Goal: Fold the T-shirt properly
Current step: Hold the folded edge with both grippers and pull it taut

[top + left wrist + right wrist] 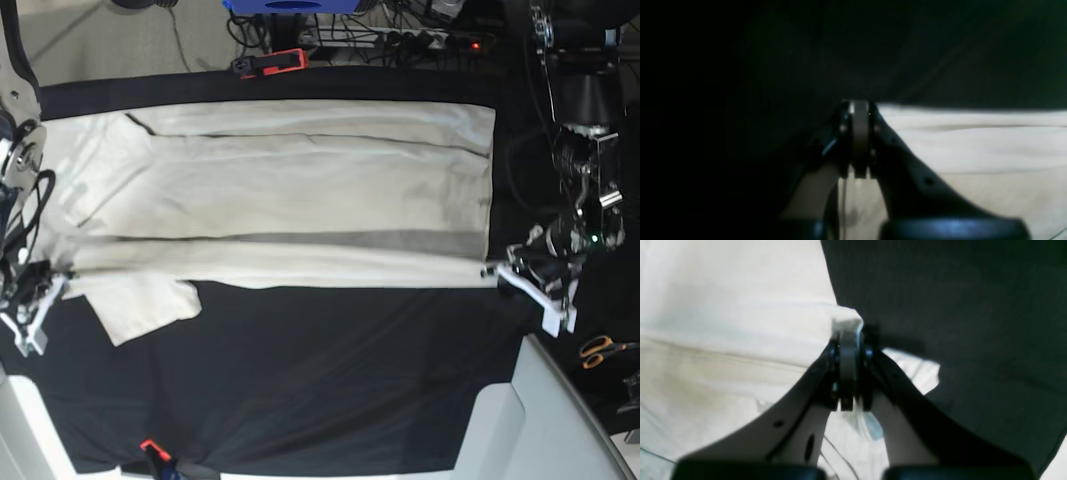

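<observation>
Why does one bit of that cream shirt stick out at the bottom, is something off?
That is a sleeve of the T-shirt, poking out below the folded long edge onto the black table cloth, at the end by the right gripper. It breaks the otherwise straight edge. Orange-handled scissors lie off to the side.

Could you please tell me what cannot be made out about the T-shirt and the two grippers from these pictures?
- Left wrist view: whether the left gripper has T-shirt cloth pinched; dark and blurred, its shut jaws cover the hem corner.
- Right wrist view: how much cloth the right gripper holds; the fingers cover it.
- Base view: the shirt's collar end, cut off by the right arm; any small print is too small.
- Scissors: partly cut off at the base view's edge.
</observation>
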